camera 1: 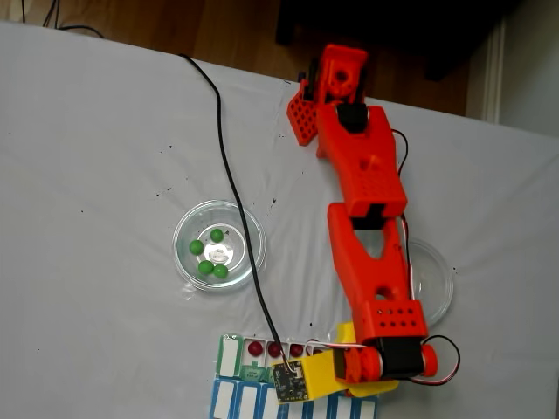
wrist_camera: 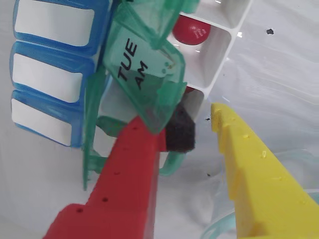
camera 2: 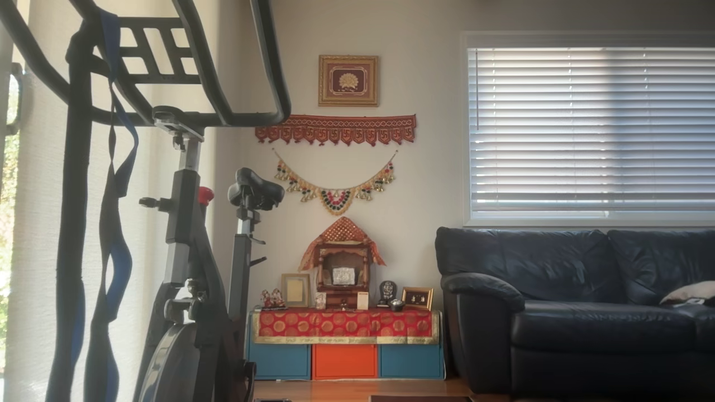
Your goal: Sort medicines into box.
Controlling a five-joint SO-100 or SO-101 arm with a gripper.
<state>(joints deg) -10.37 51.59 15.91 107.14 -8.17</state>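
The box (wrist_camera: 219, 45) is a long white pill organiser row with translucent green flip lids; in the wrist view one raised lid (wrist_camera: 142, 74) reads "TUE AM" in black, tilted open over its compartment. A glossy dark red ball (wrist_camera: 191, 29) sits in the next white compartment beyond it, and a sliver of another red one (wrist_camera: 190, 90) peeks out from under the lid's edge.

In the fixed view the box (camera 1: 230, 353) lies along the bottom edge of the white table (camera 1: 87, 157), just above the blue-and-white organiser row (camera 1: 240, 399), with three red balls (camera 1: 274, 349) in neighbouring open compartments. Four bright green balls (camera 1: 210, 256) rest in a round clear glass dish (camera 1: 218, 244) near the table's middle; a second glass dish (camera 1: 435, 279) lies to the right, partly under the arm (camera 1: 367, 218).

The gripper (wrist_camera: 192, 124) hangs at the box's end compartments, its red finger (wrist_camera: 132, 169) and yellow finger (wrist_camera: 249, 164) spread apart, grasping nothing. A black foam pad (wrist_camera: 180, 132) on the red finger's tip touches the lower edge of the TUE lid.
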